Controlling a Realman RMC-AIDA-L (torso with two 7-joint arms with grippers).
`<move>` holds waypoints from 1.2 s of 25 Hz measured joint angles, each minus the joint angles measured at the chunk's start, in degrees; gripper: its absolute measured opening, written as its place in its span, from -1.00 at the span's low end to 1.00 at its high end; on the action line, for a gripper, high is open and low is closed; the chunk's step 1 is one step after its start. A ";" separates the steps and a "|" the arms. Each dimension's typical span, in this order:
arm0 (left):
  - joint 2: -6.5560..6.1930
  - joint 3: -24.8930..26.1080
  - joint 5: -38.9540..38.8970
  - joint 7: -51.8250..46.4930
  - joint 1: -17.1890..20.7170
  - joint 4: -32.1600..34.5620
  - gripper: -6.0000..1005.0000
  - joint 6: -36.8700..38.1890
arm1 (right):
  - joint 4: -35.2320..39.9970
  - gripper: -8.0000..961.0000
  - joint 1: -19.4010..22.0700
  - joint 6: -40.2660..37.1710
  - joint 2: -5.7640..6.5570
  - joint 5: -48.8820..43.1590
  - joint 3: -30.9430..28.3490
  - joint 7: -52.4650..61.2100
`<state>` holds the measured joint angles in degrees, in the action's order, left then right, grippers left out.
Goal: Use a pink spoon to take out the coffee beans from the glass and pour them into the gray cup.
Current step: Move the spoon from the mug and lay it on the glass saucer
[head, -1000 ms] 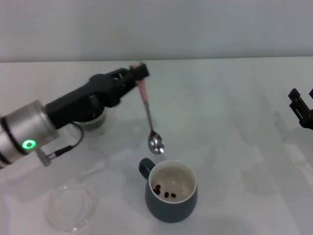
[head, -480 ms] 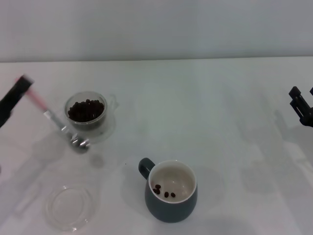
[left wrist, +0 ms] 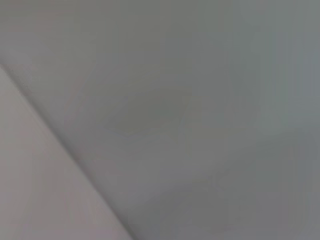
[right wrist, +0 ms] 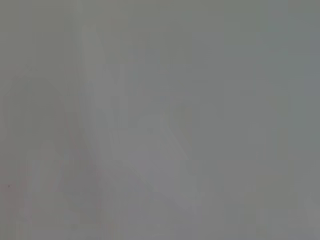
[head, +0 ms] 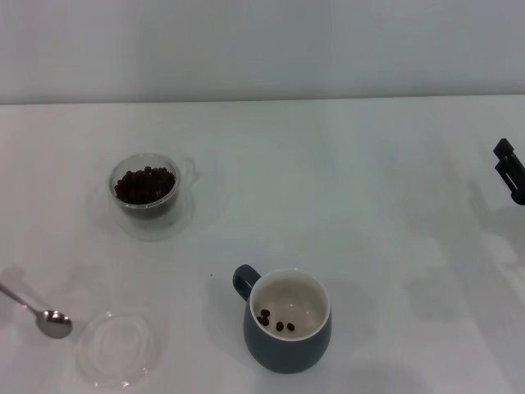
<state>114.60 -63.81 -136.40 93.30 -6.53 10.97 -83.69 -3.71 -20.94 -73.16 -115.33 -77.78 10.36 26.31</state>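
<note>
Head view, right hand (head: 510, 171): parked at the far right edge, only a dark sliver showing; fingers apart or together, cannot tell.
Left hand: out of sight in every view; open or closed, cannot tell.
Wrist views: blank grey surfaces only, no task thing visible.
Pink spoon (head: 45, 317): at the left edge of the worktop (head: 369, 205), silver bowl and a stretch of neck in view, pink handle cut off by the edge; whether held or lying free, impossible to say.
Clear dish (head: 117, 345): flat and shallow, just beside the spoon bowl.
Glass (head: 146, 190): upright, back left, well apart from the spoon.
Coffee beans (head: 144, 182): most heaped in the glass; a few on the cream floor of the gray cup.
Gray cup (head: 287, 320): upright, front centre, handle toward the back left.
Progress: judged late; a small share transferred; whether the spoon is still to be put down, cannot tell.
</note>
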 joint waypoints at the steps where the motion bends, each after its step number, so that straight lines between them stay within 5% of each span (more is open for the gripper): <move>1: 0.21 -0.04 0.10 0.00 -0.22 -0.01 -0.72 0.79 | 0.01 0.30 -0.06 0.15 0.00 0.00 0.00 -0.13; 19: 3.13 -0.48 10.50 2.57 -8.94 -0.26 -0.67 11.51 | 0.05 0.30 -0.51 0.50 0.03 0.00 0.00 0.21; 30: 3.76 -0.53 14.81 3.30 -9.50 -0.16 -0.64 11.50 | 0.75 0.30 -0.59 0.51 0.11 0.00 0.00 0.23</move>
<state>118.36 -64.34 -121.59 96.60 -16.03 10.81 -72.19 -2.96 -21.53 -72.64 -115.22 -77.78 10.37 26.55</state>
